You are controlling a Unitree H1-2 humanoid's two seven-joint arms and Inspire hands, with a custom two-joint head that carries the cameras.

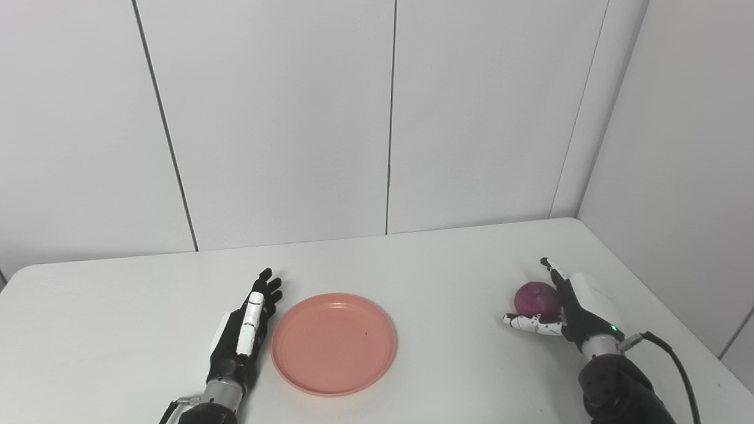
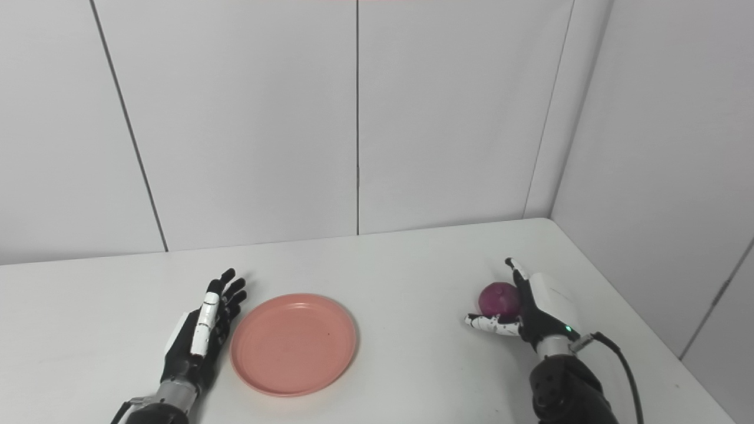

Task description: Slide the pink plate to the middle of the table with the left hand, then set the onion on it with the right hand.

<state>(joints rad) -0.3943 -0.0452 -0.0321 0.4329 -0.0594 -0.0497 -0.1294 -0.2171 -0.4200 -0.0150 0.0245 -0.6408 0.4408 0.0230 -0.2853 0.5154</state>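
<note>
Right hand (image 1: 574,312) sits at the right side of the white counter (image 1: 447,271), cupped around the onion (image 1: 535,298). Its thumb lies stretched out on the near side of the onion and its fingers rise along the far right side, so the purple-red bulb nestles in the curve of the palm. Whether the fingers actually press on the onion or only stand beside it is hard to make out, since the contact is hidden behind the bulb, and I cannot tell if the onion rests on the counter or is lifted clear of it. A small green light shows at the wrist, and a black cable trails from the forearm, which is cut off at the bottom edge.

Left hand (image 1: 244,330) is held on edge just above the counter with its fingers extended and slightly spread, pointing away from the robot and holding nothing. It sits just beside the left rim of the pink plate (image 1: 294,359) — the fingers look very close to the rim, but touch cannot be confirmed. Its forearm is also cropped by the frame's lower edge.

Round and shallow, the plate rests near the middle of the counter, a little toward the left, well apart from the onion. A tiny dark speck shows on its inside — too small to identify. Pale wall panels (image 2: 235,118) stand behind the counter.
</note>
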